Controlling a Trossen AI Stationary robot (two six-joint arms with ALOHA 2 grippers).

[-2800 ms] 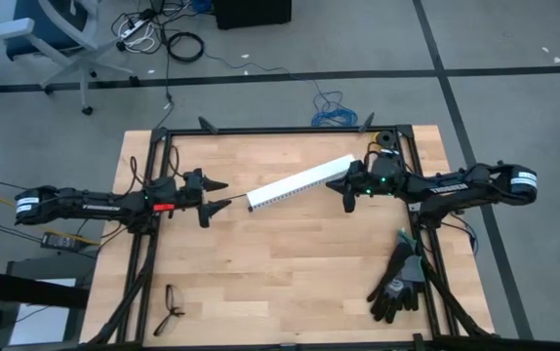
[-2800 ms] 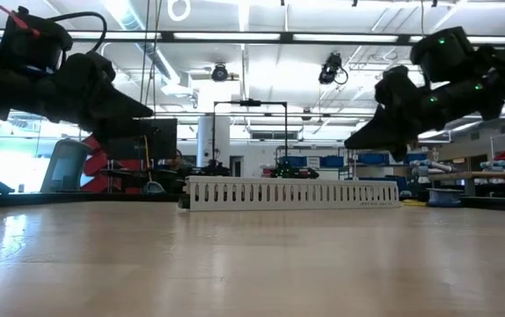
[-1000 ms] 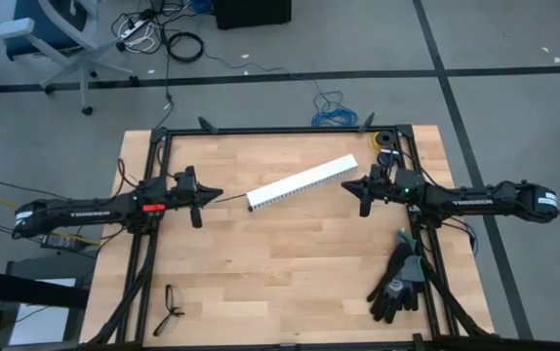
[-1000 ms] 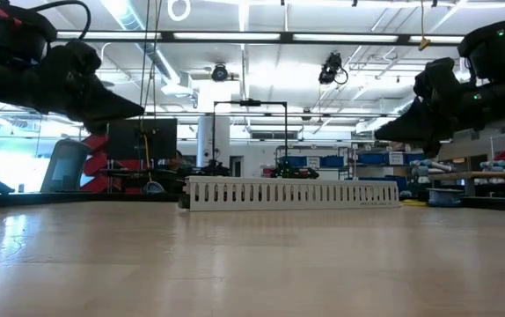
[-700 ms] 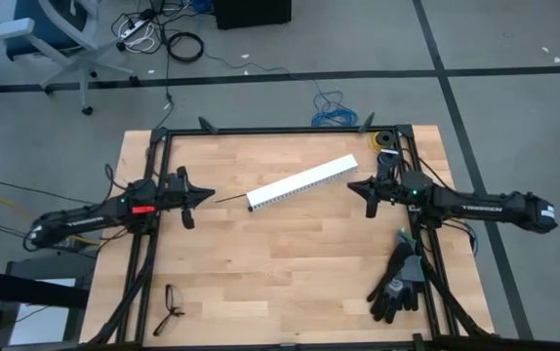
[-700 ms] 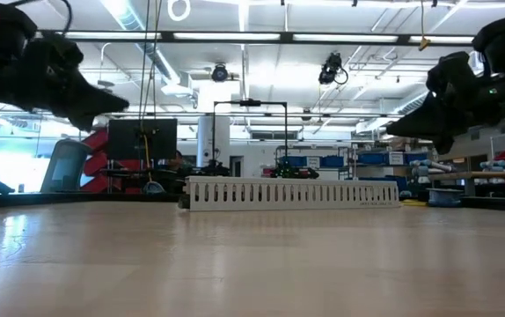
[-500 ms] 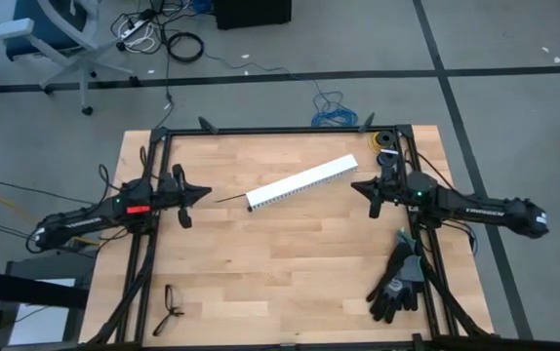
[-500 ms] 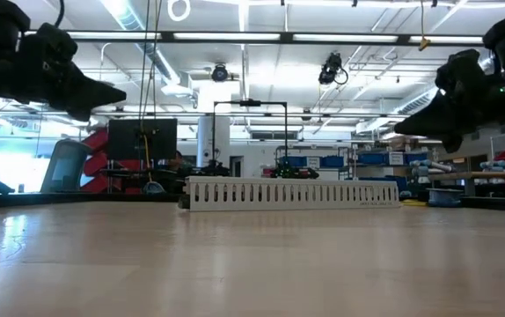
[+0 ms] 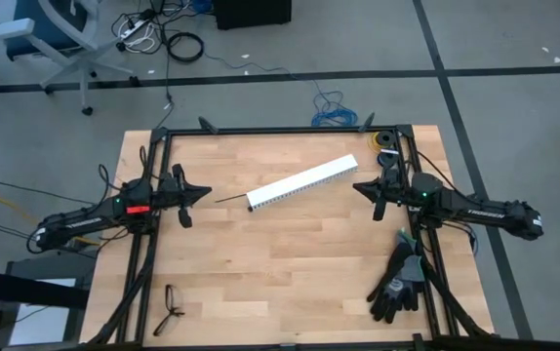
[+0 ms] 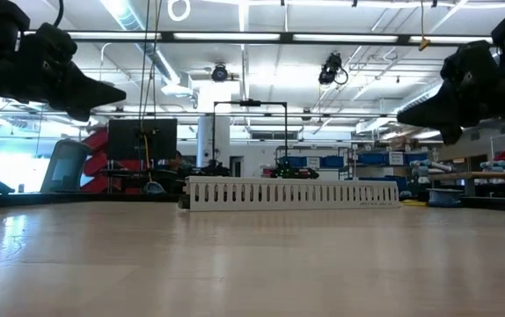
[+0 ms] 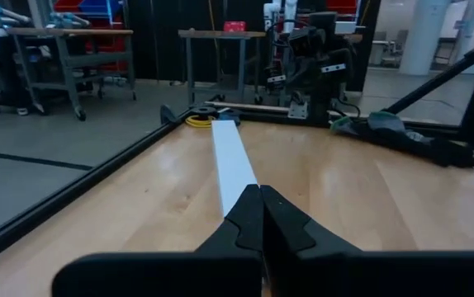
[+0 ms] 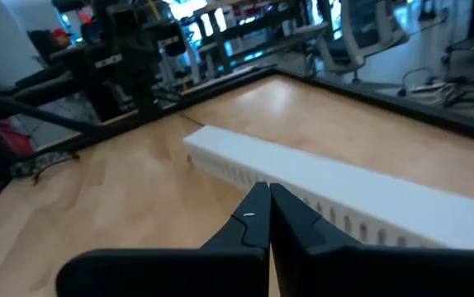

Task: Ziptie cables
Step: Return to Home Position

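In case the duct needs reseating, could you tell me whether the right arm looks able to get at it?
Probably yes: the right claw hangs shut near one end of the duct, pointing at it, with nothing between them. It would need opening first.

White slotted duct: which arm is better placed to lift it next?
Right, probably: right gripper hangs nearer an end of the white slotted plastic duct than left gripper; both shut.

No words or numbers are showing clearly enough to read. Tiny white marks are sitting on the left arm (image 9: pixel 85 218) and the right arm (image 9: pixel 475 207), looking too small to make out.
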